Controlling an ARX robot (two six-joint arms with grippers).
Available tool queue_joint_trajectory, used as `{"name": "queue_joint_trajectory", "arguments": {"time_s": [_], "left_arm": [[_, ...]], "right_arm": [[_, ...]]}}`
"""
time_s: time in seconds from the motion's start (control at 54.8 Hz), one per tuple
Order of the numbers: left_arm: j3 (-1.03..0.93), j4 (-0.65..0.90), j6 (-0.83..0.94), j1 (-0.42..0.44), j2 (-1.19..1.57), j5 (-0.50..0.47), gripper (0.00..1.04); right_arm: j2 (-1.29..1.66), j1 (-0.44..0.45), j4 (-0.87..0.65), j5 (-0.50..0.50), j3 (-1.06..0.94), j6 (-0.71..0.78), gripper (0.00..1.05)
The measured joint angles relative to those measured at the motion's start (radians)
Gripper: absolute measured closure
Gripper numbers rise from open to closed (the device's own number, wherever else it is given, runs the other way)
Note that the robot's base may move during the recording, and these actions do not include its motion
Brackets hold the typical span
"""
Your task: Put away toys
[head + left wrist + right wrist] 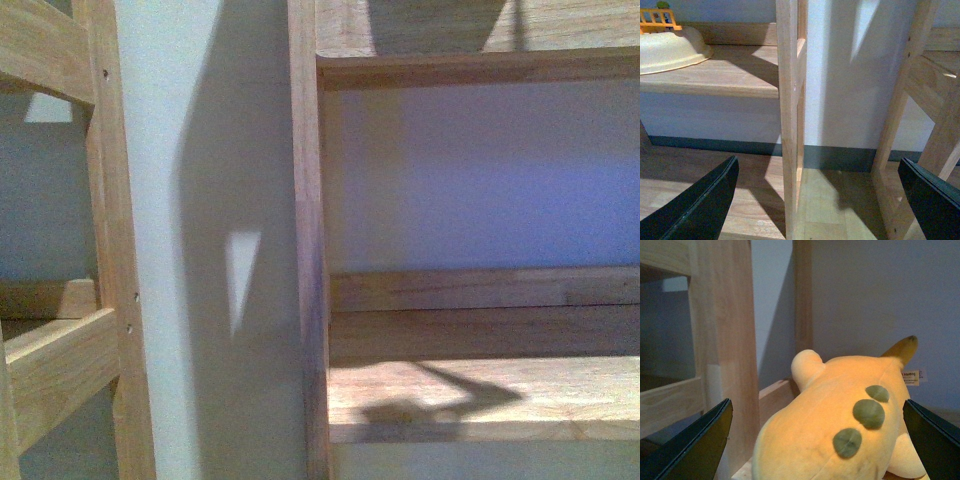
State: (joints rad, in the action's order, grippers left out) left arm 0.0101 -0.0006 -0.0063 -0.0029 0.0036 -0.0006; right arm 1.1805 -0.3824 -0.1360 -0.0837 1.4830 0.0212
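Right claw: we saw the right gripper (817,440) spread wide, its two dark fingers (695,447) at the outer edges of the right wrist view; neither pad touched anything we could see.
Plush toy: the orange-yellow plush animal (840,425) lay between those open fingers, filling the gap without visible contact on either side.
Toy long axis: we read its body as running straight away from the claw, lengthwise along the claw's reach.
Toy heading: a dark-tipped pointed end rose at the far end; a rounded stubby limb stuck up on one side, and three dark round marks ran in a row down its back.
Toy tag: a small white label (912,376) showed at the far end, beside the pointed tip.
Toy support: whether it rested on a shelf board beneath we could not tell.
Left claw: the left gripper (822,200) was also wide open and held nothing; a wooden upright (790,120) stood ahead of it, between its fingers.
Beyond left claw: a cream bowl (670,50) sat on a wooden shelf (725,75), well off to one side.
Front view: only wooden shelving (480,390) and wall; neither arm appeared.
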Motion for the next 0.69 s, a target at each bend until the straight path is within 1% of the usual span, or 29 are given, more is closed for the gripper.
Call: {"name": "queue_joint_trajectory", "arguments": {"time_s": [0.219, 0.329, 0.42, 0.548, 0.694], "left_arm": [[0.0, 0.0, 0.0, 0.0, 0.0, 0.0, 0.06], [0.0, 0.0, 0.0, 0.0, 0.0, 0.0, 0.06], [0.0, 0.0, 0.0, 0.0, 0.0, 0.0, 0.06], [0.0, 0.0, 0.0, 0.0, 0.0, 0.0, 0.06], [0.0, 0.0, 0.0, 0.0, 0.0, 0.0, 0.06]], "right_arm": [[-0.224, -0.108, -0.143, -0.121, -0.291, 0.045, 0.0], [-0.343, -0.133, -0.179, -0.172, -0.435, 0.053, 0.0], [-0.444, -0.135, -0.181, -0.205, -0.559, 0.051, 0.0], [-0.582, -0.114, -0.171, -0.261, -0.732, 0.05, 0.0], [-0.716, -0.094, -0.116, -0.278, -0.899, 0.013, 0.0]]}}
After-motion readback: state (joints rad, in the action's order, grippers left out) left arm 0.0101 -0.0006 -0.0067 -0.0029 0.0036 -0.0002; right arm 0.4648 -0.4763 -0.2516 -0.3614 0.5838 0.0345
